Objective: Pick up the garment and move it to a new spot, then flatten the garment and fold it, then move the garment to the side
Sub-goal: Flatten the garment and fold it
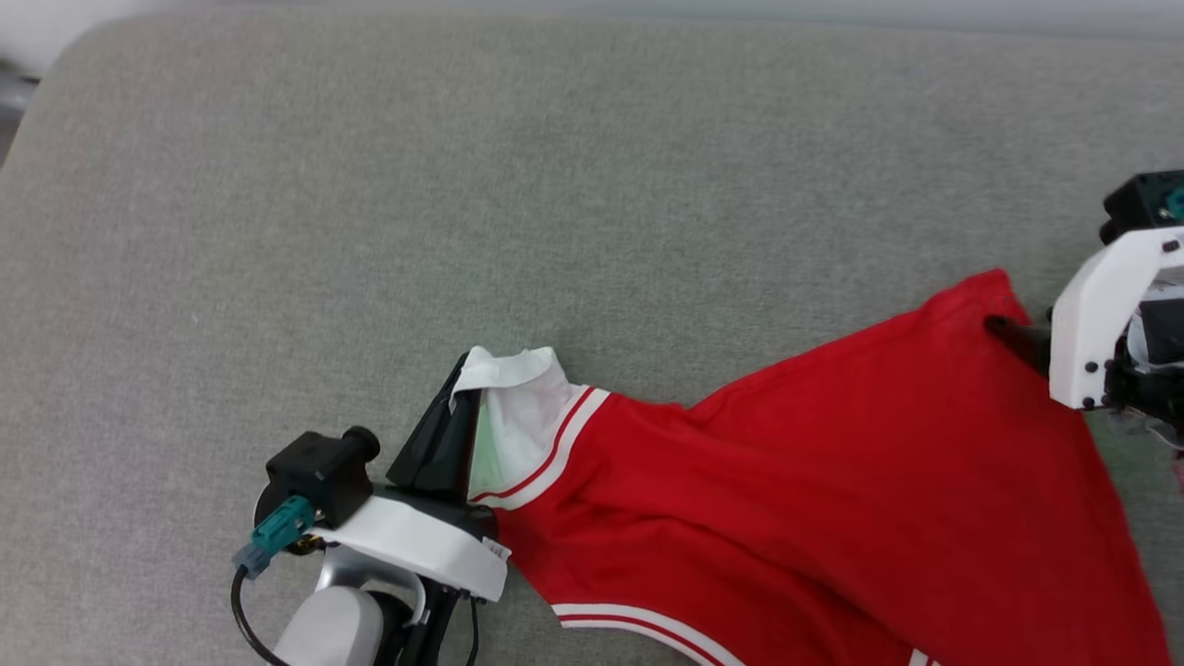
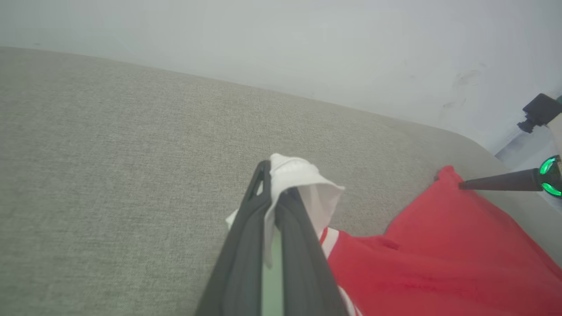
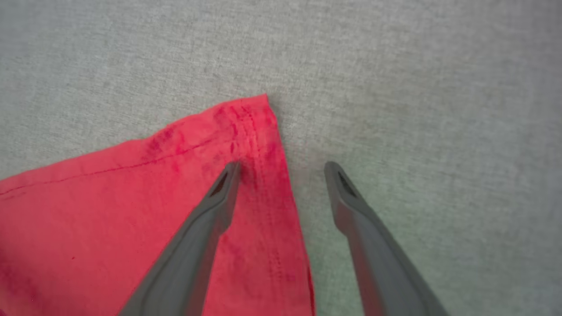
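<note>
Left tool clamps the garment's white cuff; right tool gapes astride its red corner, on a grey woven cushion before a pale wall.

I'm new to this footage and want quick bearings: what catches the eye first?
A bright red garment sprawls across the lower right of the grey cushion. The left gripper is shut on its white cuff at lower left; the right gripper hangs open at its far red corner.

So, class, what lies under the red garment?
The garment rests on the grey cushion, which shows along its edges. Anything beneath the cloth itself is covered.
</note>
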